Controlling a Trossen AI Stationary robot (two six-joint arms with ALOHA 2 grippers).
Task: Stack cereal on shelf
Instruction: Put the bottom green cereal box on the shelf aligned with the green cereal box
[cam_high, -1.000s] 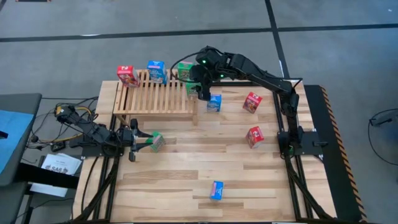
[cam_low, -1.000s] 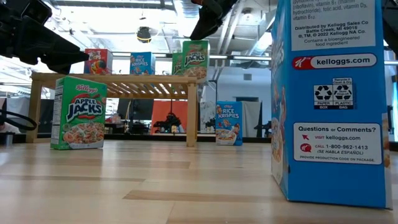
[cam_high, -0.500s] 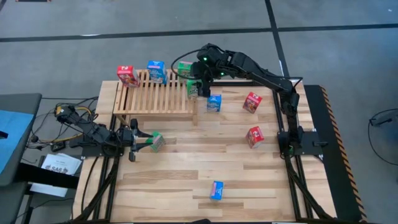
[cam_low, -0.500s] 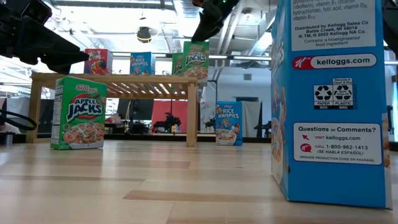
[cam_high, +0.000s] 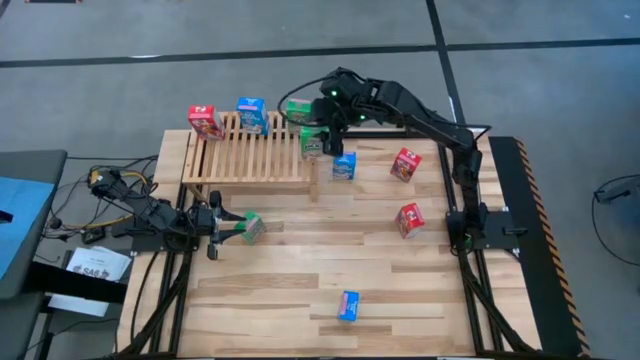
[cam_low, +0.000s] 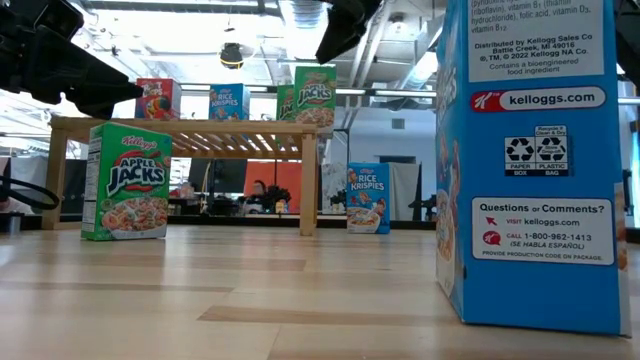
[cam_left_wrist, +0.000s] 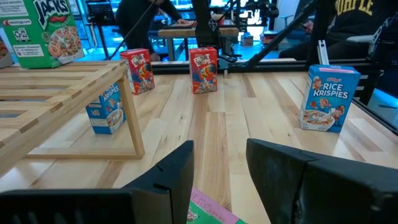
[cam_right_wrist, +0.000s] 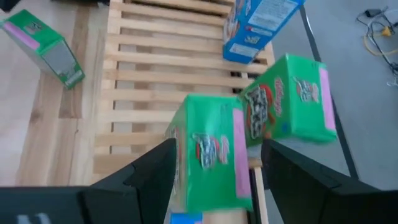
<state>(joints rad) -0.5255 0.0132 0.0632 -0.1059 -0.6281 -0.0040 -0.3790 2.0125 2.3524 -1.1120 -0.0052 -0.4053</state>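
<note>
The right gripper (cam_high: 322, 128) hangs above the shelf (cam_high: 250, 160), fingers parted and empty — a green box (cam_high: 312, 143) stands below. The left gripper (cam_high: 228, 229) — closed on another green box (cam_high: 251, 227) — is above the table.

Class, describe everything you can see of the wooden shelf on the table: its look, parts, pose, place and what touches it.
The shelf is a light, natural-wood rack: many thin parallel slats in a rectangular frame, raised on legs. It stands level at the table's far left part. On it stand a red box, a blue box and two green boxes near its right end. The right gripper hovers just above that end, jaws apart. Another blue box stands beside it on the table.
</note>
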